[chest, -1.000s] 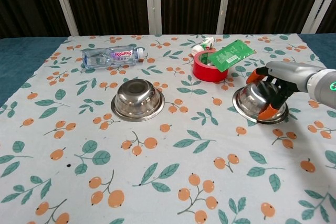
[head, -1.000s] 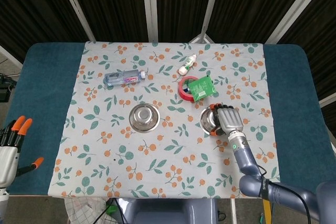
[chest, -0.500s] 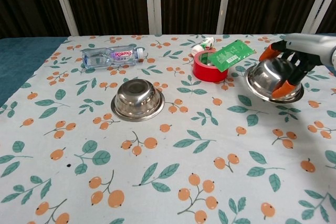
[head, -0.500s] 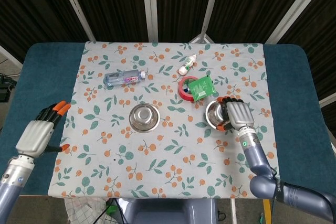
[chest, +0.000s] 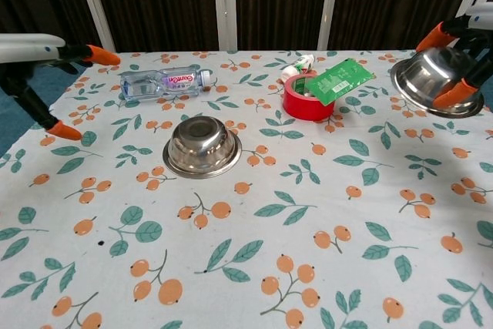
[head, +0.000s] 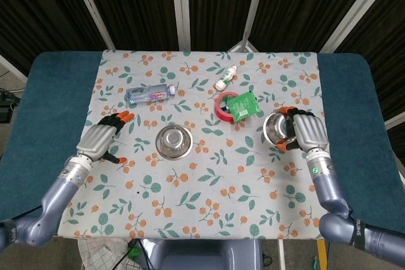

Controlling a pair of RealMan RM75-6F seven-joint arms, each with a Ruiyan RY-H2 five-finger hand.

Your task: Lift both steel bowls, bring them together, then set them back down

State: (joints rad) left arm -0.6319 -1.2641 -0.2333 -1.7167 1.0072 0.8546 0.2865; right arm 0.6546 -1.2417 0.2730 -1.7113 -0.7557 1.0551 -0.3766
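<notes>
one bowl (chest: 428, 82) held aloft by right hand (head: 307, 129) | left hand (head: 99, 141) apparently empty, fingers spread | other bowl (head: 174, 140) tabled

You have two steel bowls (head: 174, 141) (head: 278, 129), one water bottle (head: 149, 93), one tape roll (head: 223, 105), one green packet (head: 242, 105), one small white bottle (head: 226, 78).

Both steel bowls (chest: 202, 146) (chest: 431, 79) were polished, mirror-bright metal. The patterned tablecloth (chest: 308, 221) looked matt woven cloth. The water bottle (chest: 163, 82) was clear glossy plastic; the red tape roll (chest: 303, 103) shone smoothly.
</notes>
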